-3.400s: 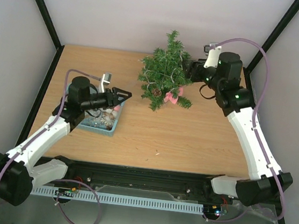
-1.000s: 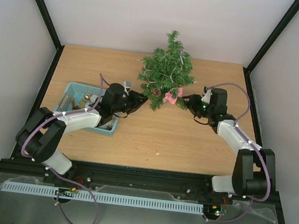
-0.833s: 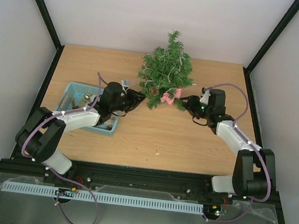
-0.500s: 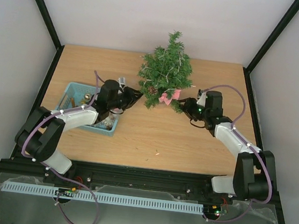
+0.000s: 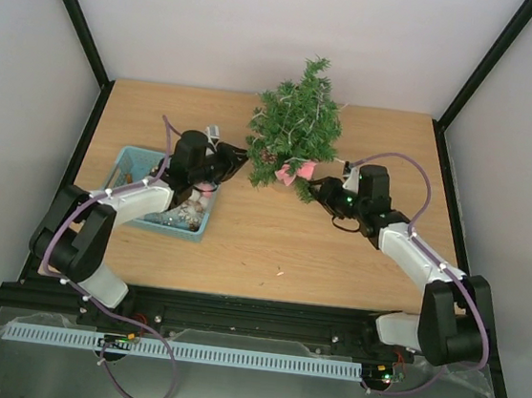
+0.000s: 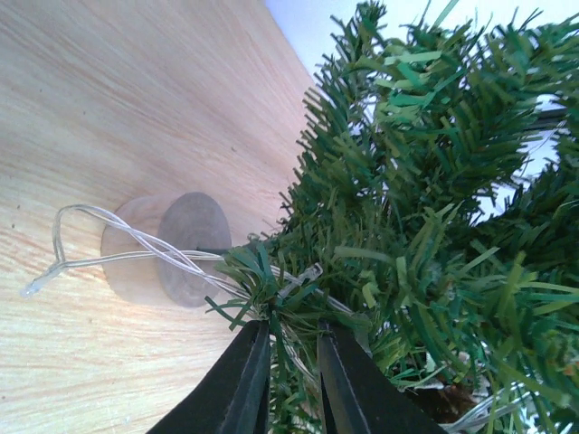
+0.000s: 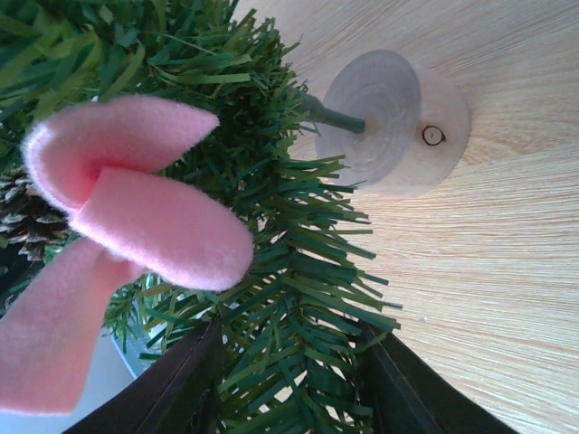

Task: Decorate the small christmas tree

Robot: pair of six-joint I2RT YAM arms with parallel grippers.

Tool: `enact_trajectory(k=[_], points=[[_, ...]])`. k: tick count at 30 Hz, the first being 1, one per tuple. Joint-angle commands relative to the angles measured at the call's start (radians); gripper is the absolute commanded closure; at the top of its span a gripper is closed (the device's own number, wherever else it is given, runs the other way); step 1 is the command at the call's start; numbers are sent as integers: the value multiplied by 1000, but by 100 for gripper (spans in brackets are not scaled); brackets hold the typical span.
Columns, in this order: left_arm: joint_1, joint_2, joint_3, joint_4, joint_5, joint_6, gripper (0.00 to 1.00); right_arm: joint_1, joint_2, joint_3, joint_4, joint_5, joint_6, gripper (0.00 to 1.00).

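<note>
Bench: pale wooden bench [image 5: 336, 255] under everything.
Tree: small dark green bristly christmas tree [image 5: 298, 126], far middle of the bench, between my claws.
Basket: teal plastic basket [image 5: 126, 159], left of the tree.
Left: my left claw [image 6: 292, 327] pinches a low twig.
Right: my right claw [image 7: 288, 334] is spread astride a low branch.
Bow: pink felt bow [image 7: 136, 208] beside that branch.
</note>
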Motion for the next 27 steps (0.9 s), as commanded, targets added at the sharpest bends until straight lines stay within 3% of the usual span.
enact_trajectory(k=[1,8,14,17,23,27], points=[[19,27,60,-6,13,33,84,16,-39,-18,17,-7,1,58],[58,63,106,-20,30,48,84,29,-50,-18,-7,-18,-7,54],[105,1,80,-65,46,53,83,29,-146,-1,-140,41,-69,39],[120,-46,59,-107,42,62,77,28,-188,15,-209,66,-109,30],[132,-116,36,-186,61,81,72,18,-294,55,-333,95,-154,30],[132,-211,-2,-264,62,96,72,-60,-356,129,-417,82,-173,30]])
